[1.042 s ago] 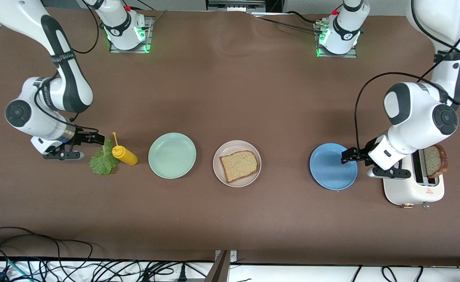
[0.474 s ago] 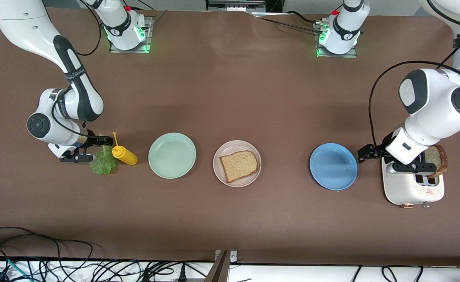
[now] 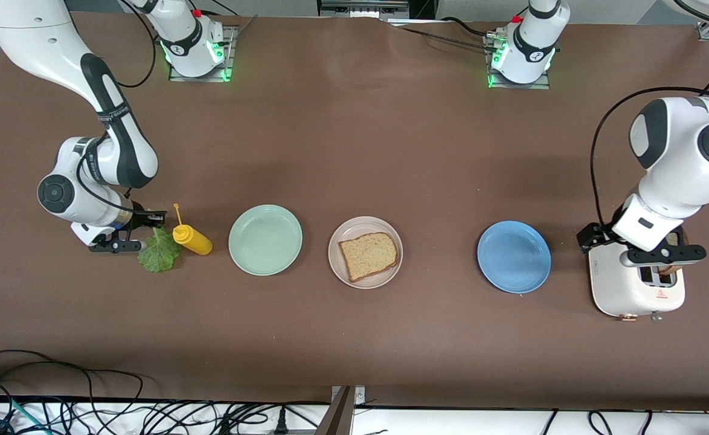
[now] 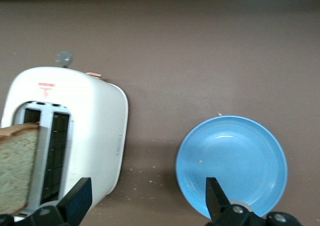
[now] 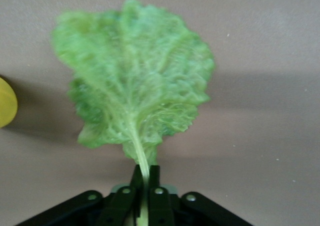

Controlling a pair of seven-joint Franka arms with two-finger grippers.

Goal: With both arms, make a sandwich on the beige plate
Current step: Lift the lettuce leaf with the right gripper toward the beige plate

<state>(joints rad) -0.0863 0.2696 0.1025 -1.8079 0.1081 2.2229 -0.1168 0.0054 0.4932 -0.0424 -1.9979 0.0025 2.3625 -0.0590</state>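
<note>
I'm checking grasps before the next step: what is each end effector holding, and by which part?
The right end effector pinches the lettuce leaf by its stem end. The left end effector, open over the toaster, holds nothing.

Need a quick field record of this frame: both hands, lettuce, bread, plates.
right hand: shut on the lettuce leaf by its stem, beside the mustard bottle
left hand: open, over the toaster
bread: one slice on the beige plate; second slice in a toaster slot
mint green plate: bare
blue plate: bare

glossy blue plate [image 4: 235, 158], matt brown table [image 3: 354, 151], ruffled lettuce [image 5: 135, 91].
</note>
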